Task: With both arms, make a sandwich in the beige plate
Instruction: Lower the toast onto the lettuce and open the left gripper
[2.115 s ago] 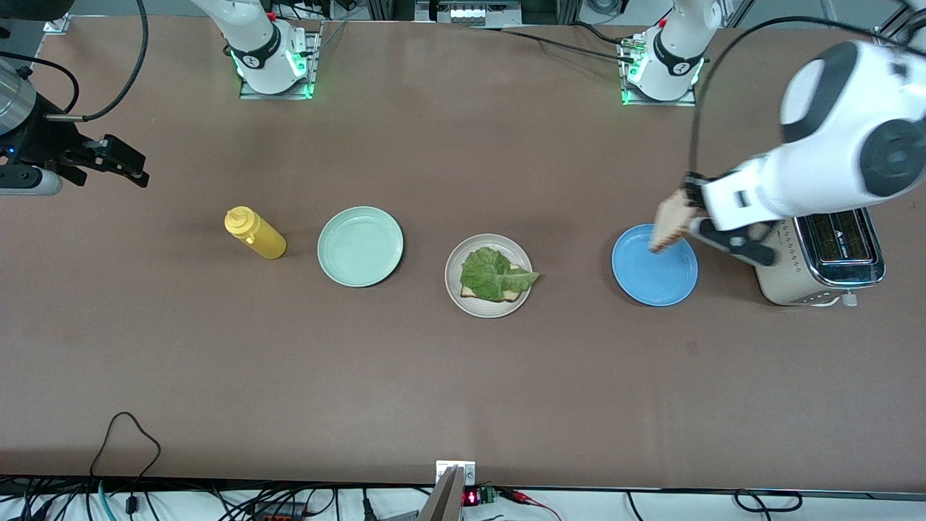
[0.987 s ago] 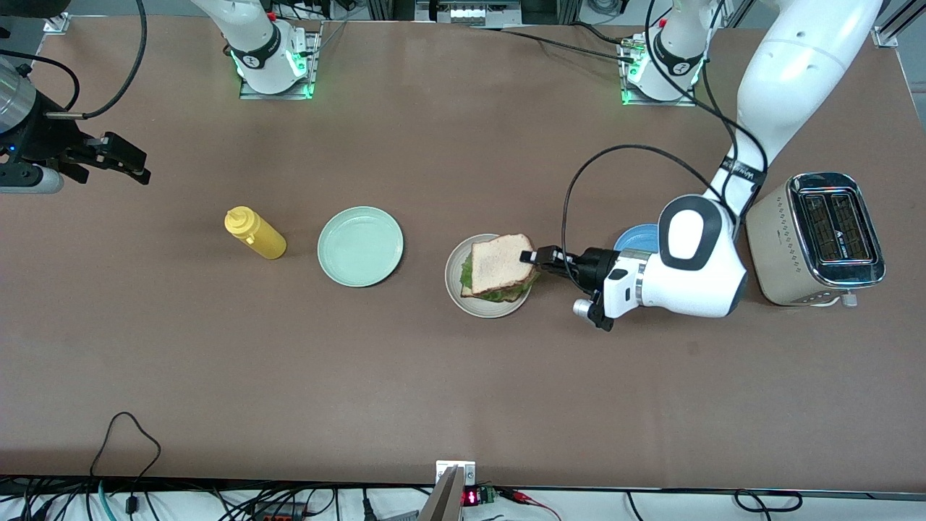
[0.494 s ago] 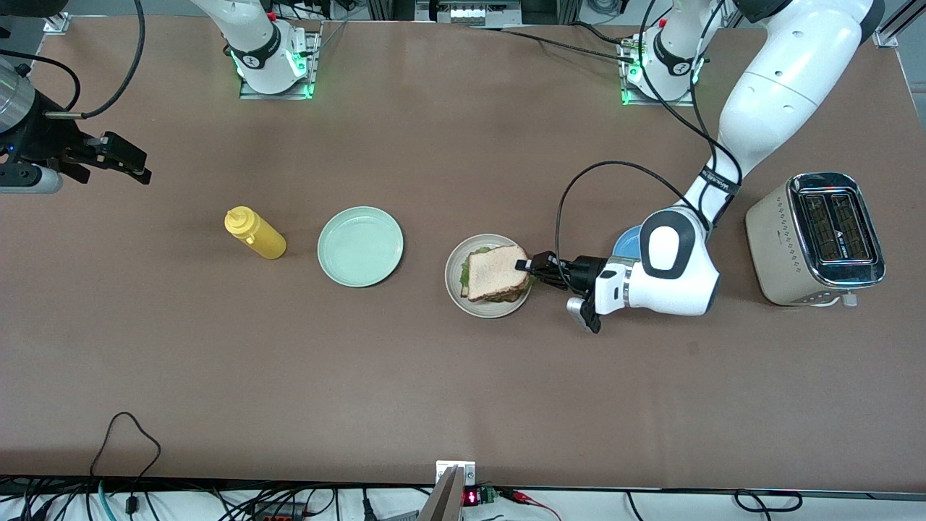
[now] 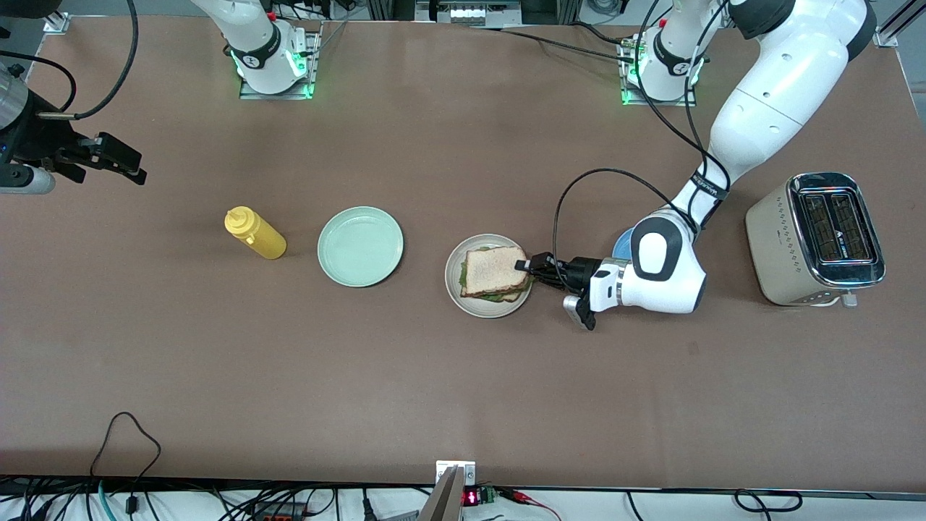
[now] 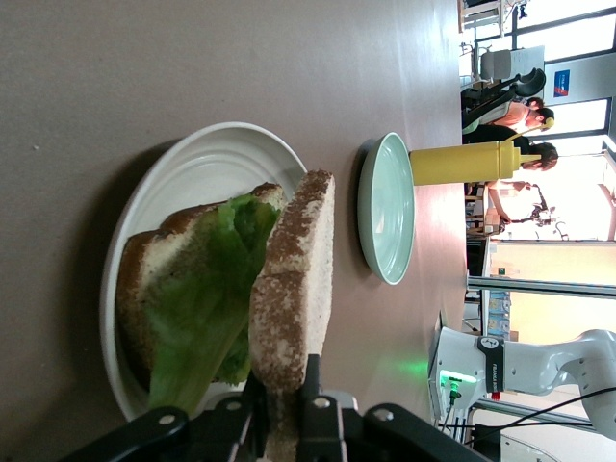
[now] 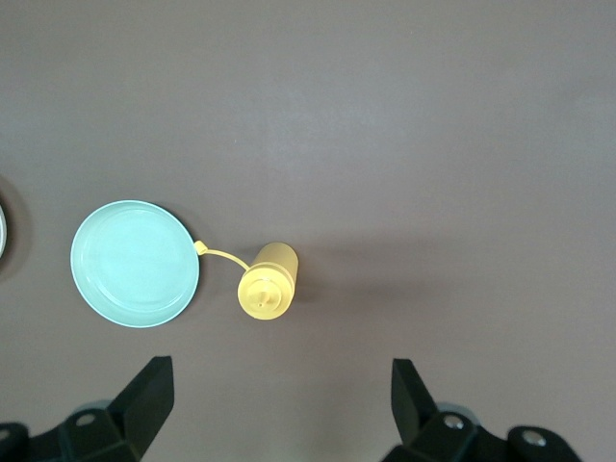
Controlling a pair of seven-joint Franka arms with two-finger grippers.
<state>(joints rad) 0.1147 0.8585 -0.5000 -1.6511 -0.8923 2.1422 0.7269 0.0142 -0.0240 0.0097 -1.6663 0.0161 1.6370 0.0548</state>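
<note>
The beige plate (image 4: 455,289) lies mid-table with a toast slice and a green lettuce leaf (image 5: 207,308) on it. My left gripper (image 4: 524,265) is shut on the top toast slice (image 4: 494,269) by its edge and holds it over the lettuce, low on the stack. In the left wrist view the held slice (image 5: 294,289) stands between the fingers, beside the lettuce and the lower slice (image 5: 144,265). My right gripper (image 4: 116,163) is open and empty, up in the air over the right arm's end of the table, and waits there.
A mint-green plate (image 4: 360,246) and a yellow squeeze bottle (image 4: 255,233) lie toward the right arm's end. A blue plate (image 4: 623,242) shows partly under the left arm. A toaster (image 4: 816,237) stands at the left arm's end.
My left arm has carried the toast slice from over the blue plate to the beige plate and lowered it onto the lettuce. The right arm has barely moved.
</note>
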